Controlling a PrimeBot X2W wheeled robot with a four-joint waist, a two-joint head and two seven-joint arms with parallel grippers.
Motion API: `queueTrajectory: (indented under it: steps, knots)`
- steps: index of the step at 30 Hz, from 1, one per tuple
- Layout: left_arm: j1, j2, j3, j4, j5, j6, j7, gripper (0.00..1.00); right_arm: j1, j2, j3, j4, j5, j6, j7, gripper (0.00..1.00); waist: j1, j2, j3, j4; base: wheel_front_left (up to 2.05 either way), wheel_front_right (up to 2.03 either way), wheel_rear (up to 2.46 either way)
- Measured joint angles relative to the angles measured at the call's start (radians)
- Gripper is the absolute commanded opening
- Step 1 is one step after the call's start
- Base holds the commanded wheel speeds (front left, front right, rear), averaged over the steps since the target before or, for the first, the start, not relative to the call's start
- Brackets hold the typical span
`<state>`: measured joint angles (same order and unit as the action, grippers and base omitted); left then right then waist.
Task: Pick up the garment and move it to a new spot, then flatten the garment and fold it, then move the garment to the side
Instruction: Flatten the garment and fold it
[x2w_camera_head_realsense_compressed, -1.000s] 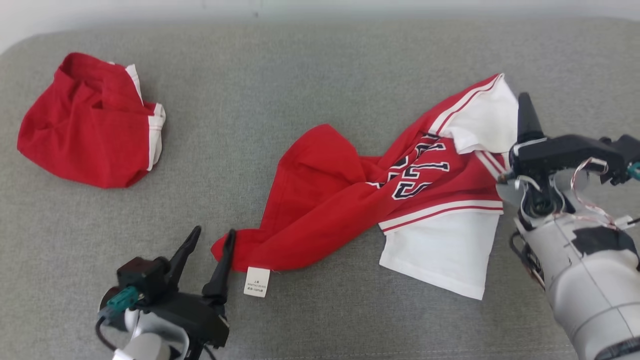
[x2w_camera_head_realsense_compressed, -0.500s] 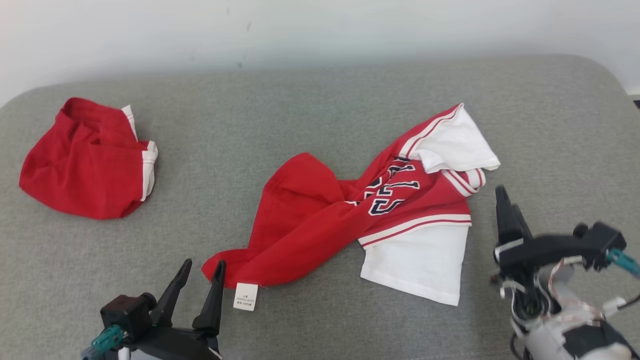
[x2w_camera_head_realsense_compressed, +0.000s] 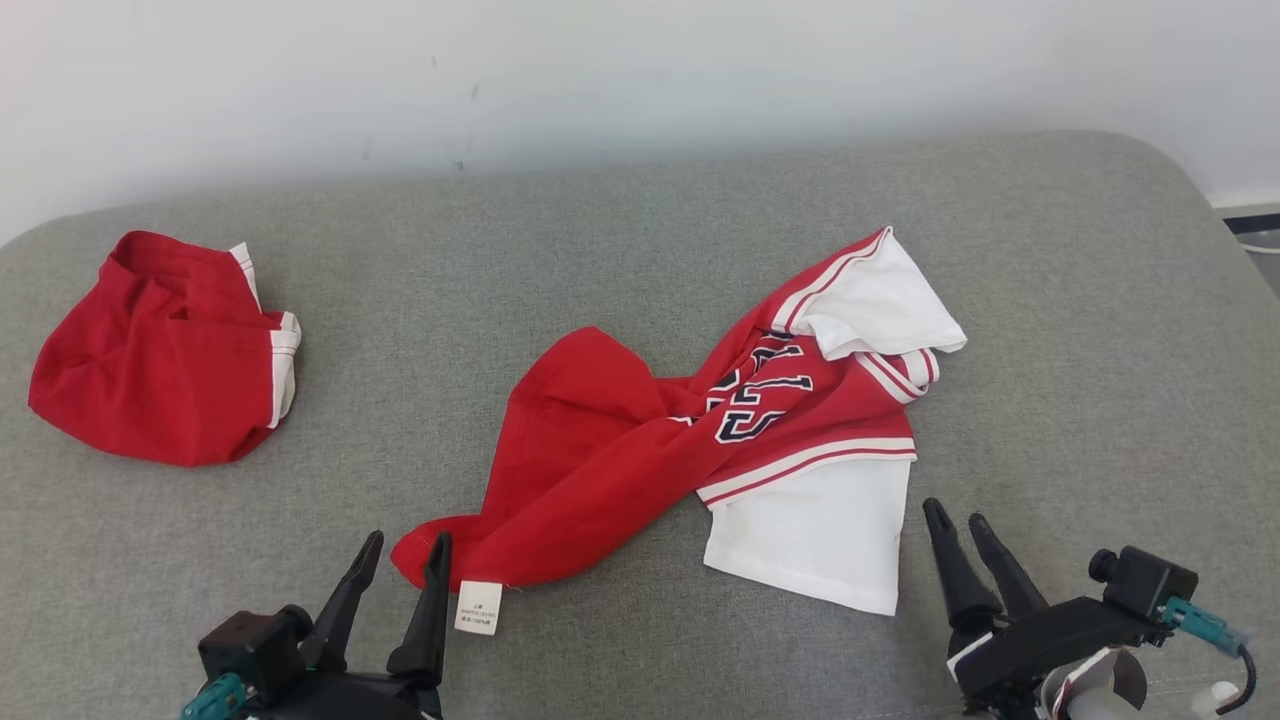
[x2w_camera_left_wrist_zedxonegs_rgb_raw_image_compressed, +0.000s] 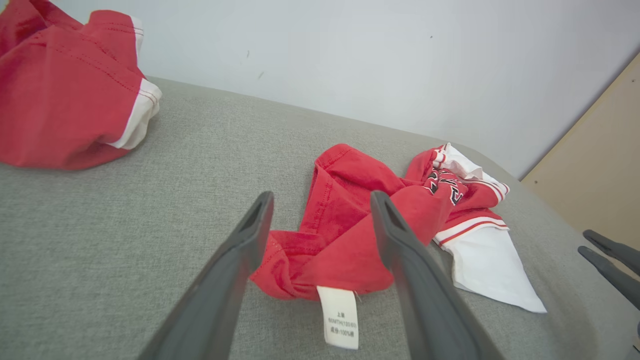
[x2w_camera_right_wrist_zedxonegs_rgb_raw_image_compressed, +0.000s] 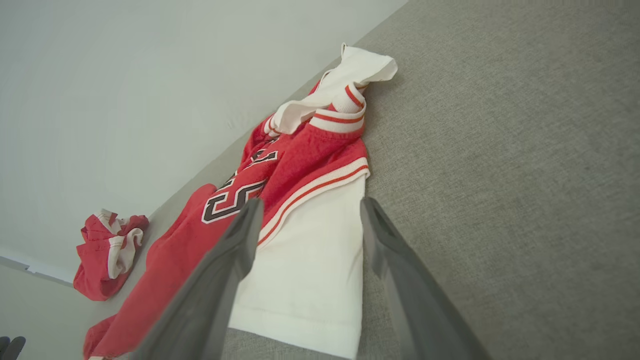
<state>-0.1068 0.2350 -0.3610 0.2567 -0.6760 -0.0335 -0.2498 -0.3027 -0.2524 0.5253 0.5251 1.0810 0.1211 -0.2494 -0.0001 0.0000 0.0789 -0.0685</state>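
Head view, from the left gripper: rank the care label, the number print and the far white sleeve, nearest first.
1. The care label: just right of the left gripper, hanging at the near corner of the jersey.
2. The number print: mid-jersey, farther back and right.
3. The far white sleeve: at the back right end.

Over at the left of the head view, a crumpled pair of red shorts (x2w_camera_head_realsense_compressed: 160, 350) with white trim sits bunched in a heap on the grey cushion (x2w_camera_head_realsense_compressed: 600, 250), its white-edged hem turned toward the middle of the frame. That cushion spreads wide in woven grey fabric, rounding off at its upper corners, and along the top runs a plain white wall (x2w_camera_head_realsense_compressed: 640, 70) with a few small dark marks. At the right edge of the left wrist view, a beige panel (x2w_camera_left_wrist_zedxonegs_rgb_raw_image_compressed: 595, 165) meets that wall.
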Motion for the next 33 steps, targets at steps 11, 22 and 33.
queueTrajectory:
  steps: [11, 22, 33]
  knots:
    - [0.009, -0.005, 0.004, -0.006, 0.004, 0.027, 0.0, 1.0, 0.093, -0.017, 0.017, -0.122, -0.216, -0.093, 0.0, 1.0, 0.0001, 0.0, -0.001, 0.007, 0.0, 0.0, 0.0]
    - [0.008, -0.012, -0.004, -0.012, 0.006, 0.035, 0.0, 1.0, 0.119, 0.007, 0.011, -0.116, -0.228, -0.132, 0.0, 1.0, 0.0002, 0.0, 0.01, 0.021, 0.0, 0.0, 0.0]
    - [0.007, -0.012, -0.01, -0.016, 0.009, 0.035, 0.002, 1.0, 0.117, 0.025, -0.001, -0.041, -0.227, -0.174, 0.002, 1.0, 0.0002, 0.0, 0.025, 0.039, 0.0, 0.0, 0.0]
